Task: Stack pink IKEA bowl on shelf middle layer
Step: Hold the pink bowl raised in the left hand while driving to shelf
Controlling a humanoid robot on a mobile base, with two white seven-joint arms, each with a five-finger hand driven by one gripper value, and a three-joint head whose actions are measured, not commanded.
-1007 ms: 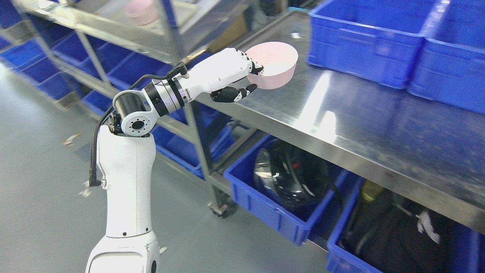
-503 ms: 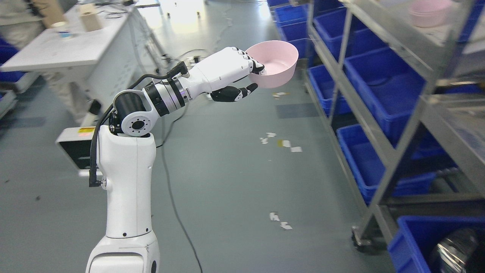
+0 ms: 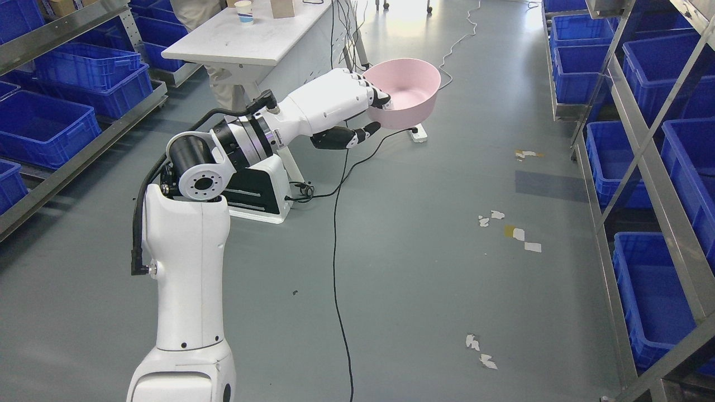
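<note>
- My left robot hand (image 3: 357,111) pinches the near rim of the pink bowl (image 3: 408,92): fingers hooked over the rim into the bowl, thumb (image 3: 341,138) stretched out under its wall.
- The bowl rides upright in the air, mouth up and tipped a little toward me, above the grey floor (image 3: 419,268), touching only the hand.
- I see the left arm (image 3: 187,262) rise from the bottom edge and bend at the elbow toward the bowl.
- A metal shelf (image 3: 642,145) with blue bins (image 3: 653,296) runs down the right side, well apart from the bowl.
- More blue bins sit on racks at the left (image 3: 61,100).
- Behind the hand stands a white table (image 3: 251,39) carrying a paper cup (image 3: 243,11); a black cable (image 3: 338,268) trails across the floor.
</note>
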